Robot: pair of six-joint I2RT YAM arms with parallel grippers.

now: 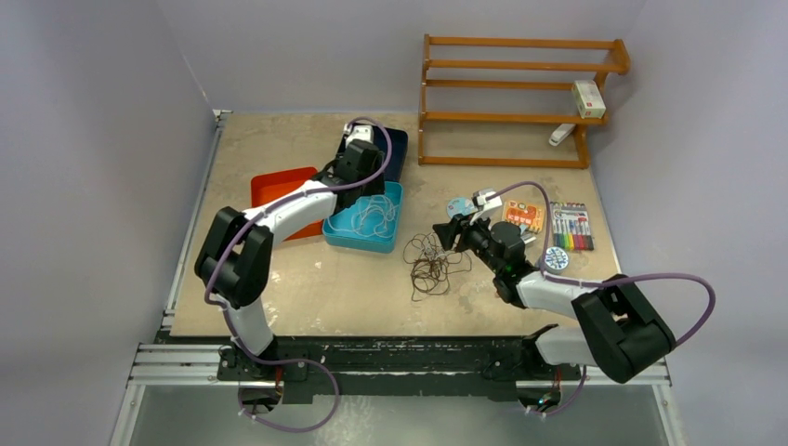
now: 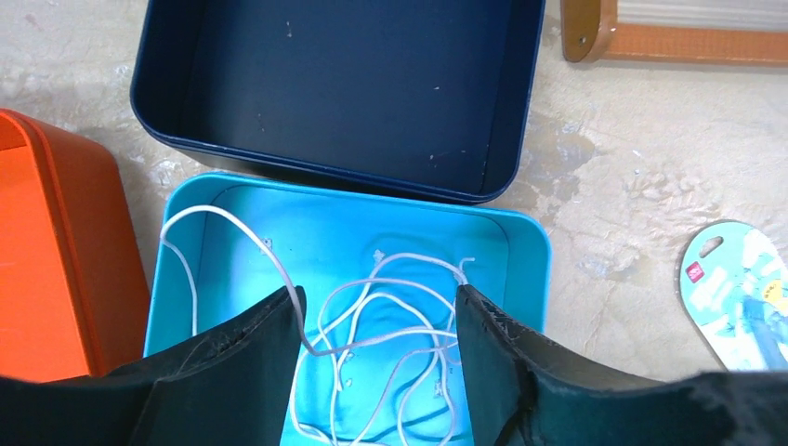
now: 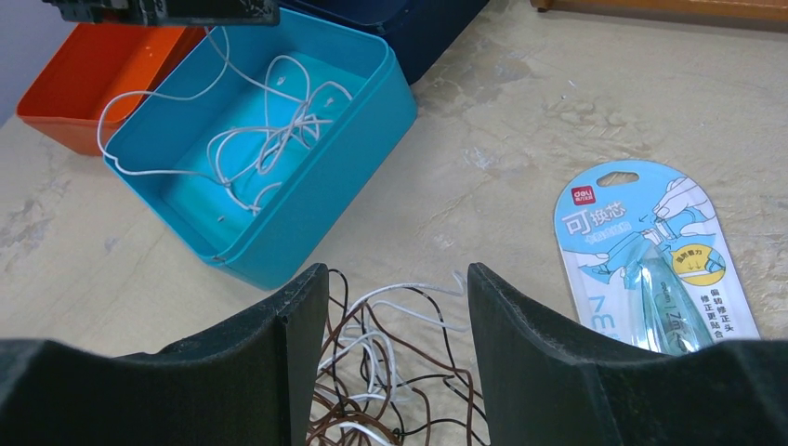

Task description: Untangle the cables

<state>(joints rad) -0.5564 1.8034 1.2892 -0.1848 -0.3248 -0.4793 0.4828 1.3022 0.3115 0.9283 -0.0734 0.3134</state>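
Beneath right tool (image 3: 394,297), fingers spread, tangled cables (image 3: 381,390) are seen on worktop (image 3: 558,93), right arm nearer; left tool (image 2: 379,316), likewise spread, is held over teal tray (image 2: 530,243).

Beside the cables (image 1: 429,263): bare tabletop (image 1: 344,297) lay open on the near and left sides.
Far-left: teal bin (image 1: 362,243) wall stood close.
Right: correction-tape packet (image 3: 650,251) and marker set (image 1: 570,226) crowded the tabletop.
Far right corner: wooden rack (image 1: 511,118) blocked it.

White cable (image 2: 390,307) lying partly behind the left hand (image 2: 376,302) in the teal bin (image 2: 534,269), tangled cables (image 3: 381,372) running off the bottom edge by the right hand (image 3: 398,279), orange bin (image 2: 56,260) being cropped at left.
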